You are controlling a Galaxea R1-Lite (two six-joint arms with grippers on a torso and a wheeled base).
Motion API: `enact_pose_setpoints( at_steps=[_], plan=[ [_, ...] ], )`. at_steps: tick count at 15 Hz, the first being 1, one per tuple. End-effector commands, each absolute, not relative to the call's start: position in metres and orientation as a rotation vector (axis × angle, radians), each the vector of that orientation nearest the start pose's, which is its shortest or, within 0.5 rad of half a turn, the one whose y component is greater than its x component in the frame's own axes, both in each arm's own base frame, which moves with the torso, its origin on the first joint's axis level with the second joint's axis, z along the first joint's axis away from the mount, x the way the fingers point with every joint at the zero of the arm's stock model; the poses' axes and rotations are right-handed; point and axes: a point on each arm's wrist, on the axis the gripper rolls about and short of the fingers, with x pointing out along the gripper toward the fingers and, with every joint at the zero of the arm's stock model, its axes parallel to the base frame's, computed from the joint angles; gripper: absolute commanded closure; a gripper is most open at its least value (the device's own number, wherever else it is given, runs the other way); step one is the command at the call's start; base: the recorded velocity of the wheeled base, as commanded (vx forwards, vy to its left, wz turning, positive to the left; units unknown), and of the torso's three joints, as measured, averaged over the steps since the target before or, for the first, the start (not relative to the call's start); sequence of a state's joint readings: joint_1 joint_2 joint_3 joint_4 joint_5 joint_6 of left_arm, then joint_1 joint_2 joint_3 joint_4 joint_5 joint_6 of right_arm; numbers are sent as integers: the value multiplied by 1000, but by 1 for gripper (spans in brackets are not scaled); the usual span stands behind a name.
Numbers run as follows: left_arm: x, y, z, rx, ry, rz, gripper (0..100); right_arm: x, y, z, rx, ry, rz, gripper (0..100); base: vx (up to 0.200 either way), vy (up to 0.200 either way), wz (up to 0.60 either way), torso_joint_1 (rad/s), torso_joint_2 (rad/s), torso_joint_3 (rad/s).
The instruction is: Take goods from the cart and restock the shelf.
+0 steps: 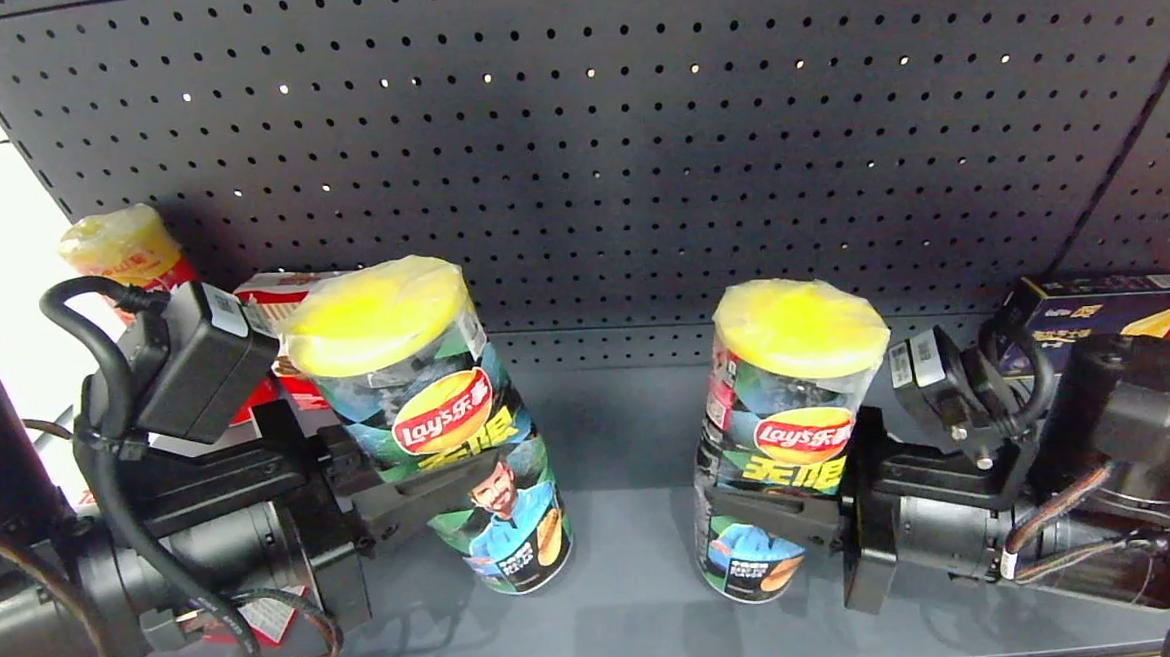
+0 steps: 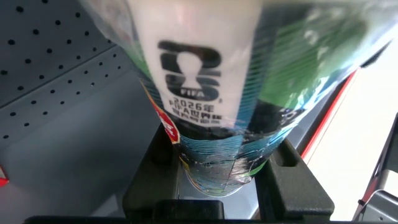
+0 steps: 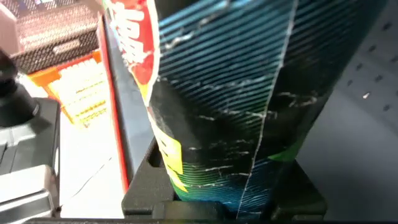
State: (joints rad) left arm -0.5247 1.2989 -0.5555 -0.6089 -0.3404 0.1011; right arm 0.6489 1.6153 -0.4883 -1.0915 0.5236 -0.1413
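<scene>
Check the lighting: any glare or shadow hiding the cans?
Head view: white blowout past the pegboard's left edge, soft shadows on the shelf. Left wrist view: glare on the left chip can's wrap. Right wrist view: right chip can dim, wrap glinting.

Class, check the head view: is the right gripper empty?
No, the right gripper is shut on a yellow-lidded chip can.

The left can point(image 1: 450, 426) and the right can point(image 1: 791, 438) have glossy printed sleeves under thin, wrinkled clear film, and are capped in smooth yellow plastic. The left gripper point(image 1: 448, 486) and the right gripper point(image 1: 759, 500), clamped on them, look like matt black plastic. The shelf board point(image 1: 630, 617) and its perforated back panel point(image 1: 637, 166) are matt grey painted metal. The dark box point(image 1: 1095, 307) at its right back corner is glossy cardboard.
</scene>
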Motion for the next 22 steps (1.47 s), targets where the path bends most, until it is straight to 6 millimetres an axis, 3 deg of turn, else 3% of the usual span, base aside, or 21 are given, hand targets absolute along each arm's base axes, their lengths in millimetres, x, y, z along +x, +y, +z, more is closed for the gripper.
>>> enact_pose_setpoints(
  at_steps=[1, 11, 12, 18, 22],
  plan=[
    [169, -106, 212, 108, 95, -869, 100, 196, 165, 161, -129, -10, 1184, 100, 0, 0, 0, 0, 0, 0],
    [168, -106, 210, 105, 106, -869, 100, 204, 193, 150, -137, -20, 1190, 100, 0, 0, 0, 0, 0, 0],
    [168, -106, 210, 105, 106, -869, 100, 204, 193, 150, -137, -20, 1190, 0, 0, 0, 0, 0, 0, 0],
    [168, -106, 210, 107, 104, -867, 100, 189, 171, 157, -138, -37, 1143, 0, 0, 0, 0, 0, 0, 0],
    [167, -105, 211, 109, 97, -869, 100, 160, 118, 190, -128, -174, 1021, 0, 0, 0, 0, 0, 0, 0]
  ],
)
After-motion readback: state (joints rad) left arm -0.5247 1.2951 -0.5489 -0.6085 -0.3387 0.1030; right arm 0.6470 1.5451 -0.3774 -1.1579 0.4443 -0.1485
